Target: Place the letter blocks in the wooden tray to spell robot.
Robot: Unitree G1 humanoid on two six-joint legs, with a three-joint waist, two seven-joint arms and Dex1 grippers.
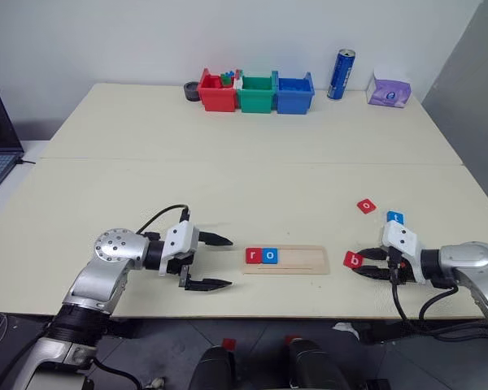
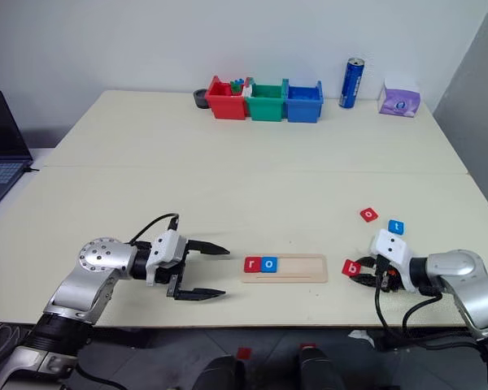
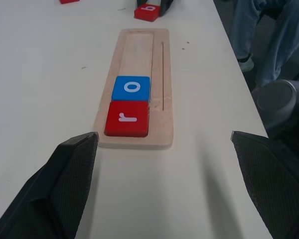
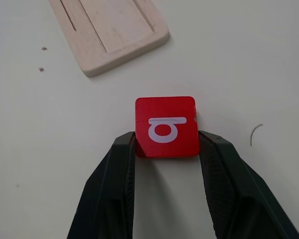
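Tray: the wooden tray [image 1: 286,259] lies near your table's front edge, between the two arms, long side running left to right.
Placed tiles: you have the red r block [image 1: 253,256] at the tray's left end and the blue o block [image 1: 269,256] touching it on the right; the rest of the groove is bare.
Right gripper [image 4: 165,149]: your fingers press against both sides of the red b block [image 4: 166,126], which lies flat on the table just beside the tray's right end.
Loose tiles: a red block [image 1: 366,205] and the blue t block [image 1: 395,217] sit on the table beyond your right gripper, apart from each other.
Left gripper [image 1: 215,262]: your fingers are spread wide and hold nothing, hovering just left of the tray, pointing toward it.
Background: you see red, green and blue bins [image 1: 256,92] at the far edge.
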